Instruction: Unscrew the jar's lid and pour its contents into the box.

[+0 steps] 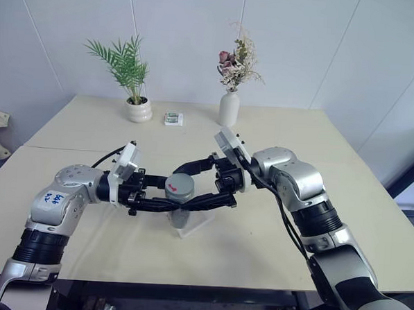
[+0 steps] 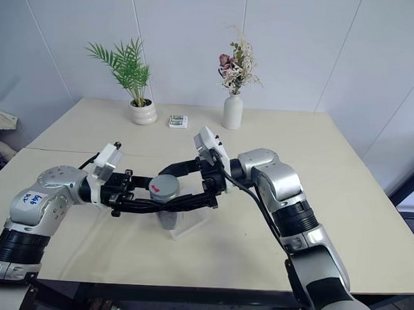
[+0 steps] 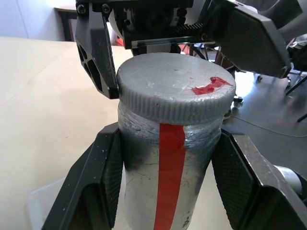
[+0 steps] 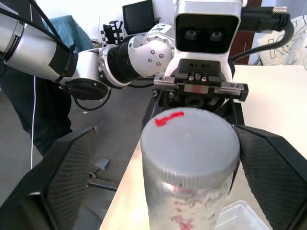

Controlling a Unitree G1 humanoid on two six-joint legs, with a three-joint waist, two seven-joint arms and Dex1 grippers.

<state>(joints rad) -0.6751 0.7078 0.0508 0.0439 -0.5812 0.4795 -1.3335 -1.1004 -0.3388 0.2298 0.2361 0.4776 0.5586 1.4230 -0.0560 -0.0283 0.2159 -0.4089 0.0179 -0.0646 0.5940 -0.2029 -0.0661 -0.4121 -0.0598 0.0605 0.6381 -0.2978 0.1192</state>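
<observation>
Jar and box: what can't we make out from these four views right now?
- Contents: the jar wall is foggy in both wrist views; no bits can be told apart.
- Box: mostly hidden under the jar and both grippers in the eye views.
- Lid: no view shows whether it has loosened.
- Packet: print too small.

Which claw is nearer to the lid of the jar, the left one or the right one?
Right. The right claw is open around the lid, its fingers beside the rim. The left claw is shut on the jar body, below the lid.
</observation>
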